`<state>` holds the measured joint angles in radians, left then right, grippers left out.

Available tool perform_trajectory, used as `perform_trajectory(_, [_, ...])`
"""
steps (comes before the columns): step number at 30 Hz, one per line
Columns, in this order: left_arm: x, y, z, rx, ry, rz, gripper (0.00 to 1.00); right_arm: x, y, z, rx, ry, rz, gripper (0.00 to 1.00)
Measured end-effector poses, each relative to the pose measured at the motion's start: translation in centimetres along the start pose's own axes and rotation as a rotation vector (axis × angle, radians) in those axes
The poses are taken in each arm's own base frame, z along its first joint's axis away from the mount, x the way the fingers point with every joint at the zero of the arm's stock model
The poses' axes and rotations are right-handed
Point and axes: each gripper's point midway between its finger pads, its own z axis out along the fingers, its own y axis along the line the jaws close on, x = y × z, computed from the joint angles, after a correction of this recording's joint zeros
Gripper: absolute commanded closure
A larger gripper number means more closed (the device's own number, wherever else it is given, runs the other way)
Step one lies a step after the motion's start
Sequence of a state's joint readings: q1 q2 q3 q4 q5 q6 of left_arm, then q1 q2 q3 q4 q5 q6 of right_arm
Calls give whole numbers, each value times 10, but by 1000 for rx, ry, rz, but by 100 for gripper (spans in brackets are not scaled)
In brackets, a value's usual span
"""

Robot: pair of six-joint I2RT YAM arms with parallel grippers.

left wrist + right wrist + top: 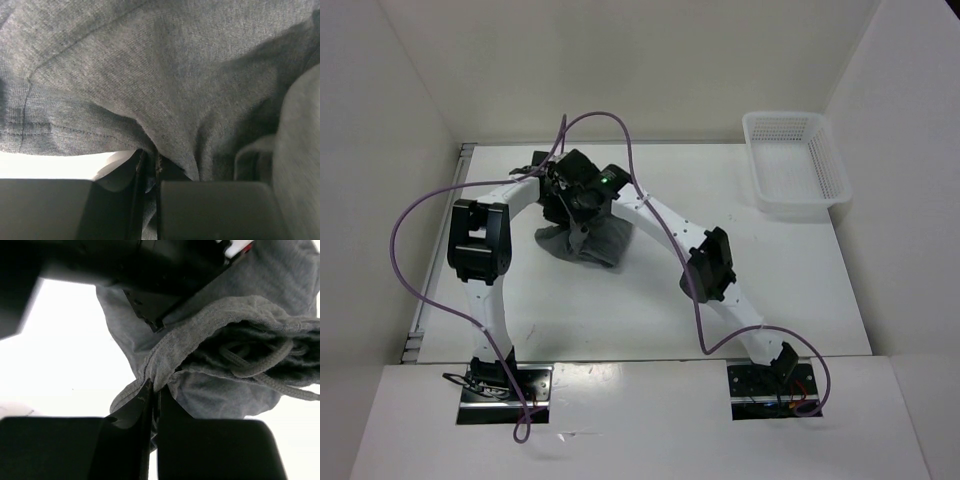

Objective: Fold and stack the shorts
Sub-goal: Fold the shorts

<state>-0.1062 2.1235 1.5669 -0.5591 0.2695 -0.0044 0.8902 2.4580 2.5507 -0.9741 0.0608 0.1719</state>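
The grey shorts (588, 243) hang bunched over the left part of the table, below both grippers. My left gripper (560, 192) and my right gripper (588, 198) meet close together just above the cloth. In the left wrist view my left gripper (150, 159) is shut on a pinch of grey fabric (165, 80), which fills the frame. In the right wrist view my right gripper (156, 386) is shut on the waistband edge (190, 340), with the drawstring (255, 365) looped to the right. The left arm's black body crosses the top of that view.
A white mesh basket (796, 162) stands at the far right corner of the white table (650, 310). White walls close in the table on the left, back and right. Purple cables loop over both arms.
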Motion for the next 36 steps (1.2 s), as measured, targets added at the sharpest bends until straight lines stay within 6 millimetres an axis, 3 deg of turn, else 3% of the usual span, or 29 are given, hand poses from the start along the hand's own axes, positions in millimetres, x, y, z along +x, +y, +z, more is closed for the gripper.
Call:
perform_trajectory(1, [0,0,0,-1,0,0,91,-4,0,-3,-1,-13,7,100])
perform_trajectory(5, [-2,7,-2,-26,-3,-8,58,-8,-13,-15,18,-18,36,100])
perform_trajectory(6, [-3,10,-3,-44,-6,-5,45,-6,-20,-20,28,-12,46,100])
perform_trajectory(7, [-5,14,-4,-64,-10,-3,41,-5,-30,-27,41,-6,57,100])
perform_trajectory(13, [-5,48,-15,-254,4,-10,35,7,-105,-84,126,-30,167,100])
perform_trajectory(17, [-7,65,-32,-376,12,-11,35,22,-150,-118,186,-49,240,100])
perform_trajectory(24, [-37,76,-76,-516,-59,-4,33,57,-184,-132,237,-9,283,100])
perform_trajectory(26, [-42,64,-84,-504,-75,14,32,65,-194,-134,251,4,290,100])
perform_trajectory(28, [-48,39,-86,-458,-91,52,30,69,-203,-137,264,9,294,100])
perform_trajectory(32, [-55,-48,-69,-259,-97,183,32,70,-215,-145,293,1,288,100])
perform_trajectory(36, [-39,-124,-37,-35,-36,281,34,66,-216,-155,303,-19,273,100])
